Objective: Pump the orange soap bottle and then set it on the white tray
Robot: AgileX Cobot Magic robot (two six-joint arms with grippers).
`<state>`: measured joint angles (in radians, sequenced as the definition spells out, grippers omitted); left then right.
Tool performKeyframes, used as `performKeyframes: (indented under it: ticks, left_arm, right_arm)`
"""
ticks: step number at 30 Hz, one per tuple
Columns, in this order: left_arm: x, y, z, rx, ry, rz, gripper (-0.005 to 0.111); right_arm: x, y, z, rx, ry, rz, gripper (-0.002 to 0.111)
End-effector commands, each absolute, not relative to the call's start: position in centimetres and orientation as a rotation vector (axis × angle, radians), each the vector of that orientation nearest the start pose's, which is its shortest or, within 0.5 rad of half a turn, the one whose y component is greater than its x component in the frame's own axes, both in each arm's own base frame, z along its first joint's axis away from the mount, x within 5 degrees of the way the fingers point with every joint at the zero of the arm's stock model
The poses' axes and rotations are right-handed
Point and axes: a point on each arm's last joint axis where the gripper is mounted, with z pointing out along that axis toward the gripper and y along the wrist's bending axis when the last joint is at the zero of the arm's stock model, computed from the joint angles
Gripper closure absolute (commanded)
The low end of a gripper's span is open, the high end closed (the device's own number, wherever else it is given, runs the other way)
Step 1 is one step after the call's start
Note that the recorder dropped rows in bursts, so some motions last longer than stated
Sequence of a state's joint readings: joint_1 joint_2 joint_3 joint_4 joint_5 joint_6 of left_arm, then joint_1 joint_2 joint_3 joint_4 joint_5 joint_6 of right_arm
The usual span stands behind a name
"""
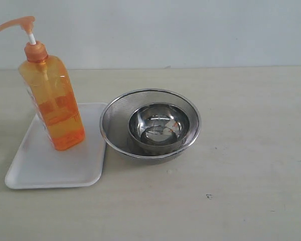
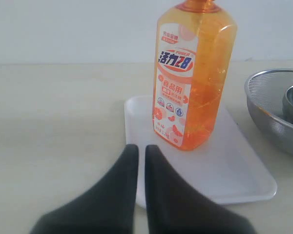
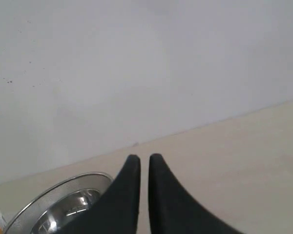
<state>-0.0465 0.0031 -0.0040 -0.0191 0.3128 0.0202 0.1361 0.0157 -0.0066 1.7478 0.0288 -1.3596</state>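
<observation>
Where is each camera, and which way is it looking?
Exterior view: off the arms, looking down across the table at the orange soap bottle standing on the white tray beside the strainer; no robot parts show.
Left wrist view: on the left arm, low, facing the bottle; the shut left gripper shows.
Right wrist view: on the right arm, facing the wall; the shut right gripper shows.
All three see the strainer.

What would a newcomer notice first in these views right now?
The tall orange soap bottle stands out first, upright on the white tray at the left of the exterior view. Next to the tray, near the middle of the table, a metal mesh strainer holds a shiny steel bowl. In the left wrist view, the left gripper is shut and empty, pointing at the bottle without touching it.
</observation>
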Motion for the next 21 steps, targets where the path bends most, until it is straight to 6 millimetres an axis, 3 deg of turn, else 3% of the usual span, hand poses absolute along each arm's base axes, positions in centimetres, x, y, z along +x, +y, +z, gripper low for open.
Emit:
performKeyframes:
  ticks: [1,5,11,21]
  left_arm:
    - [5.41,-0.32,18.51,0.047,1.794,-0.038,0.102]
    - [5.41,-0.32,18.51,0.047,1.794,-0.038,0.102]
    - [5.41,-0.32,18.51,0.047,1.794,-0.038,0.102]
    - [5.41,-0.32,18.51,0.047,1.794,-0.038,0.102]
  right_arm:
    - [5.58,1.00,21.34,0.158,1.491,0.425,0.106]
    - [5.56,1.08,21.36,0.157,1.490,0.438,0.106]
    - [5.40,1.78,21.48,0.302,1.481,0.723,0.106]
    - [5.54,1.19,21.38,0.246,1.485,0.556,0.106]
